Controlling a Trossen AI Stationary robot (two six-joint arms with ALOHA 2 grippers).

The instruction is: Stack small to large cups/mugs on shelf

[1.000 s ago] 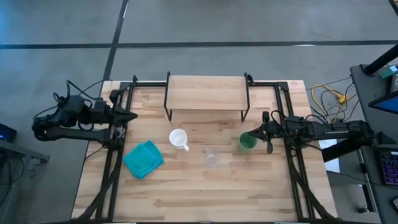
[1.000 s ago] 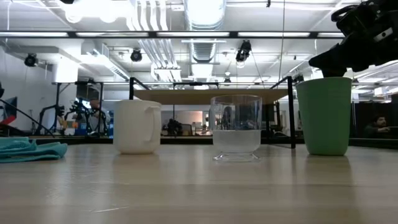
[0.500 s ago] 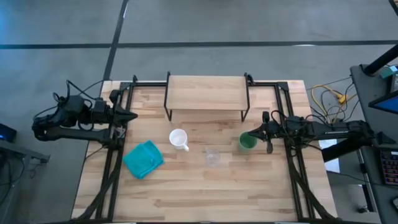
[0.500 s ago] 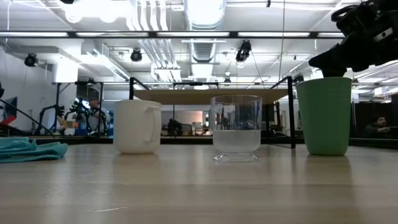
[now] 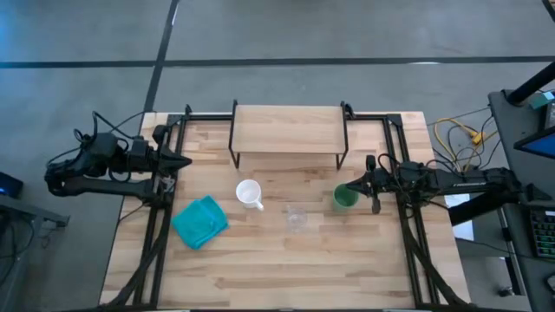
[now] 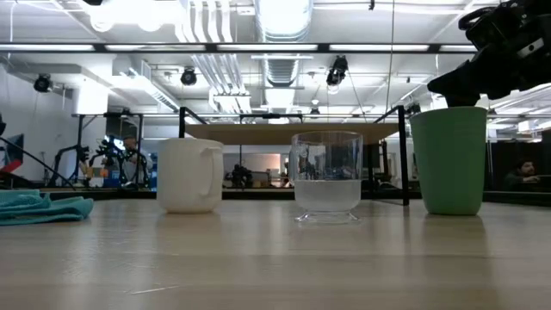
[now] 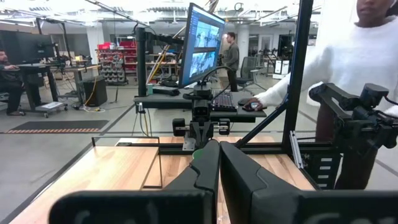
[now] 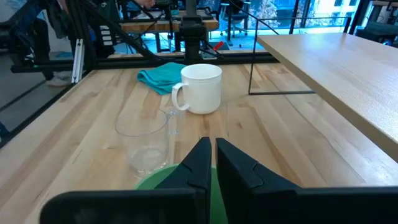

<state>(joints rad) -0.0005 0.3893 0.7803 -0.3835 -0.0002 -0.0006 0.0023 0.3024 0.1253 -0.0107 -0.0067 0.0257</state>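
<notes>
The green cup [image 5: 345, 198] stands upright on the tabletop at the right, seen also in the low view [image 6: 448, 159]. The white mug [image 5: 249, 193] and the clear glass cup [image 5: 297, 218] stand left of it. The shelf [image 5: 288, 128] stands on its black legs at the far side, with nothing on it. My right gripper [image 5: 353, 186] is shut and sits just above the far part of the green cup's rim [image 8: 163, 180]. My left gripper [image 5: 180, 162] is shut and empty at the table's left edge. My right gripper's shut fingertips [image 6: 456, 95] are right at the top of the green cup's rim [image 6: 448, 109]. They come level from the table's right side. I cannot tell whether they touch the rim.
A teal cloth [image 5: 200, 221] lies crumpled at the near left of the mug. Black frame rails [image 5: 156, 217] run along both sides of the table. A person in a white sleeve [image 7: 348, 56] stands beyond the table's right side.
</notes>
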